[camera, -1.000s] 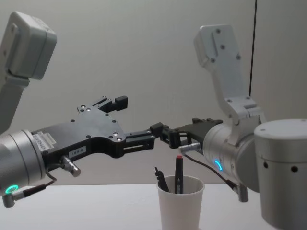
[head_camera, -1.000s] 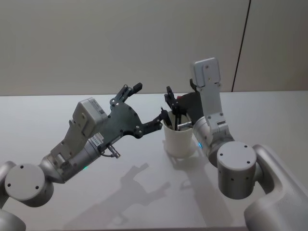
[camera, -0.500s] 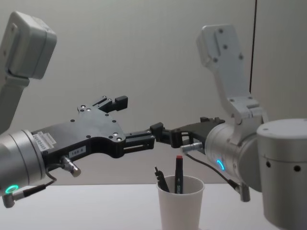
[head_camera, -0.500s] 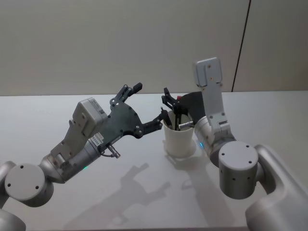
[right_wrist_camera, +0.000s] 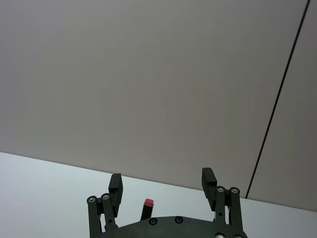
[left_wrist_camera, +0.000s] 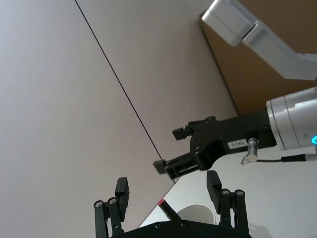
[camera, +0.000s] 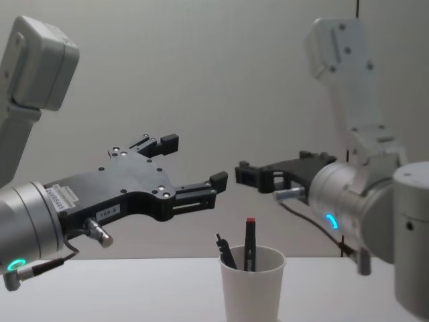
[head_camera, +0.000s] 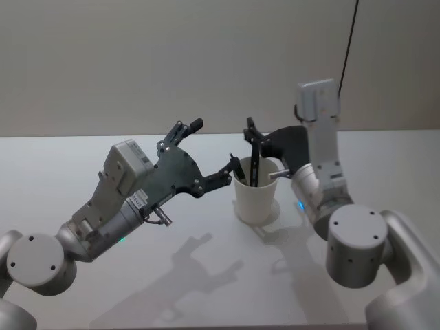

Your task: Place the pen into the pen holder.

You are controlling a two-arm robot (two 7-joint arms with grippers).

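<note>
Standing upright in the plain white paper cup pen holder [camera: 252,290] on the pale grey table [head_camera: 82,165], the black pen with a red cap [camera: 250,243] leaned beside a second dark pen [camera: 224,251]. The right gripper [camera: 242,173] hung just above the cup, fingers apart and empty; the left gripper [camera: 194,163] hovered beside it, fingers spread wide.

pen holder [camera: 252,288]: plain white | pen [camera: 250,243]: black, red cap | table [head_camera: 62,179]: white

Plain grey wall [head_camera: 172,62]; white table [head_camera: 55,165]
</note>
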